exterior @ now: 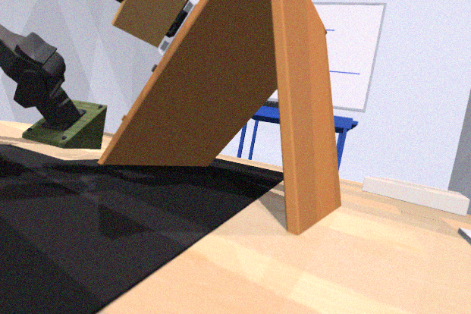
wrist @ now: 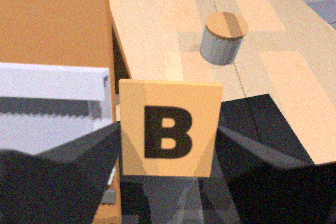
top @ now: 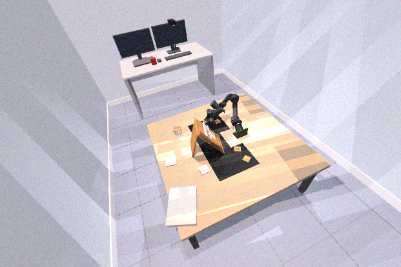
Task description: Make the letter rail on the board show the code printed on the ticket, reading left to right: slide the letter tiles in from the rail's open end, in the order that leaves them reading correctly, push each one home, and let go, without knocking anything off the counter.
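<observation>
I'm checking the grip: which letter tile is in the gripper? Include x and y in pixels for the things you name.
The B tile (wrist: 170,127), pinched between the gripper's (wrist: 170,125) fingers; other tiles lie on the black mat (top: 225,171).

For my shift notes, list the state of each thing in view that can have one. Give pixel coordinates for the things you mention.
Gripper (wrist: 170,127): shut on the B tile.
B tile (wrist: 134,127): upright, lettered face to the wrist camera, clear of the rail.
Letter board (top: 194,138) (exterior: 211,76): standing, front panel leaning back.
Lidded jar (top: 177,130) (wrist: 221,44): upright, lid on.
Two loose tiles (top: 246,158): flat on the mat.
Black mat (top: 222,171) (exterior: 136,227): spread on the table.
Red mug (top: 153,61): upright on the desk.
</observation>
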Tool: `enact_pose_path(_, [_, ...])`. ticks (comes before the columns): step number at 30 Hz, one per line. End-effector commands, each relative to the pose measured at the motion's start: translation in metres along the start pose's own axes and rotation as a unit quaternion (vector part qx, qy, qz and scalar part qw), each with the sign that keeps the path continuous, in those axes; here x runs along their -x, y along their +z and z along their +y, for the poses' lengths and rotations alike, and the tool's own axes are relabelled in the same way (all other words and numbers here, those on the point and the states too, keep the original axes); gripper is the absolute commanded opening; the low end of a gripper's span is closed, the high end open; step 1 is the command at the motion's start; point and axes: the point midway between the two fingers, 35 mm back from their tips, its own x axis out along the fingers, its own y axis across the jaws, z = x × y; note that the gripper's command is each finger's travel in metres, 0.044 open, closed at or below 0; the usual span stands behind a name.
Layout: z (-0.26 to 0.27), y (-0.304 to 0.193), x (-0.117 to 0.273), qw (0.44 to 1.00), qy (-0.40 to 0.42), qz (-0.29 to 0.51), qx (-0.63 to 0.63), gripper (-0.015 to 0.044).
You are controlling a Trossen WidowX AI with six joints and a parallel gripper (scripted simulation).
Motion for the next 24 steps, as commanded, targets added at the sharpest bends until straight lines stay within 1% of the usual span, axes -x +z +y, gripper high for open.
enact_pose_path(1, [0.003, -0.001, -0.001, 1.000, -0.001, 0.001, 0.000, 0.0000])
enact_pose_path(24, [0.014, -0.001, -0.001, 1.000, -0.001, 0.001, -0.001, 0.0000])
